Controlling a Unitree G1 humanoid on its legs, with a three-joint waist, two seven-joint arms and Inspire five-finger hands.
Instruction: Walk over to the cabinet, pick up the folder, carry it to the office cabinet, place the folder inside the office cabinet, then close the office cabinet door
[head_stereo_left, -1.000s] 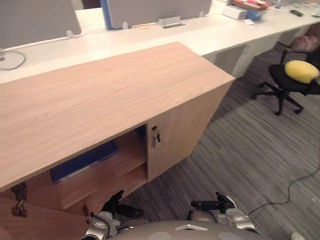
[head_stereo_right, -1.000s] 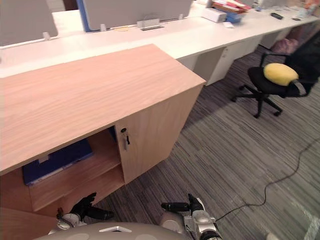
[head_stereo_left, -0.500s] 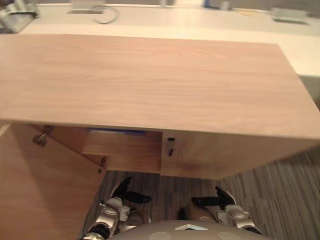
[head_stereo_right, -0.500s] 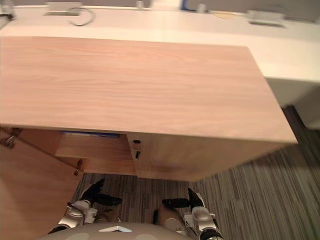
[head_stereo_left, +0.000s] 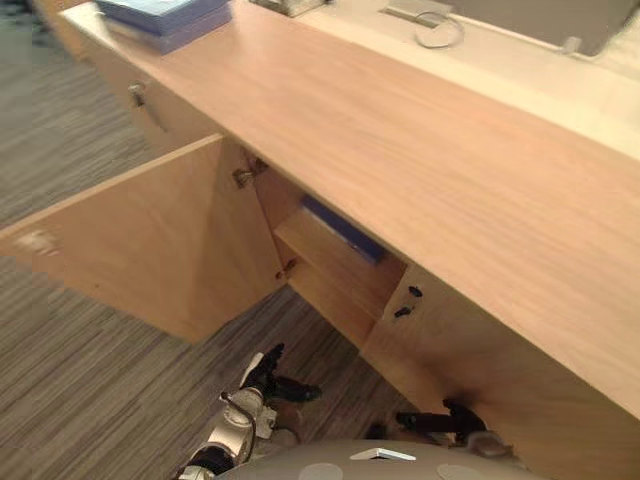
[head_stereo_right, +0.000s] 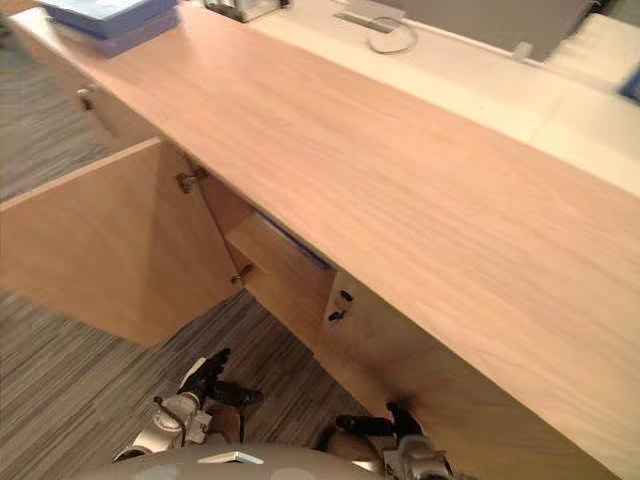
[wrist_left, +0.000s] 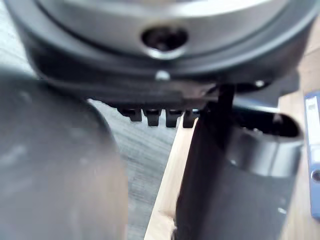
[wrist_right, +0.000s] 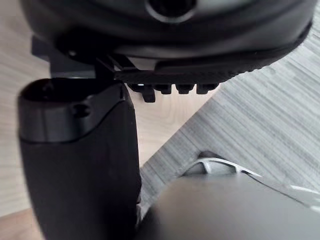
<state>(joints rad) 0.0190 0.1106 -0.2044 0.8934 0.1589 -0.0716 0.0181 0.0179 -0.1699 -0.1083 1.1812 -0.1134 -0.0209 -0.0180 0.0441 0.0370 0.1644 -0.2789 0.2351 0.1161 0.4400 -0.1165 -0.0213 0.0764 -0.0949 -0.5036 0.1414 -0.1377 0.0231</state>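
A blue folder (head_stereo_left: 343, 227) lies flat on the upper shelf inside the wooden cabinet (head_stereo_left: 420, 150). The cabinet's left door (head_stereo_left: 150, 245) stands swung wide open towards me. A stack of blue folders (head_stereo_left: 160, 14) rests on the cabinet top at its far left end. My left hand (head_stereo_left: 266, 374) hangs low over the carpet in front of the open compartment, fingers straight and empty. My right hand (head_stereo_left: 447, 421) is low before the closed right door (head_stereo_left: 470, 370), also open and empty. The left wrist view catches a blue folder edge (wrist_left: 312, 160) on wood.
The closed door carries a lock with a key (head_stereo_left: 408, 299). Another closed door with a key (head_stereo_left: 140, 98) lies further left. A white desk (head_stereo_left: 520, 60) with a looped cable (head_stereo_left: 440, 26) runs behind the cabinet. Striped grey carpet (head_stereo_left: 70, 400) spreads to the left.
The camera has swung left, so the open door and the cabinet's left end now show. Both hands stay low and empty.
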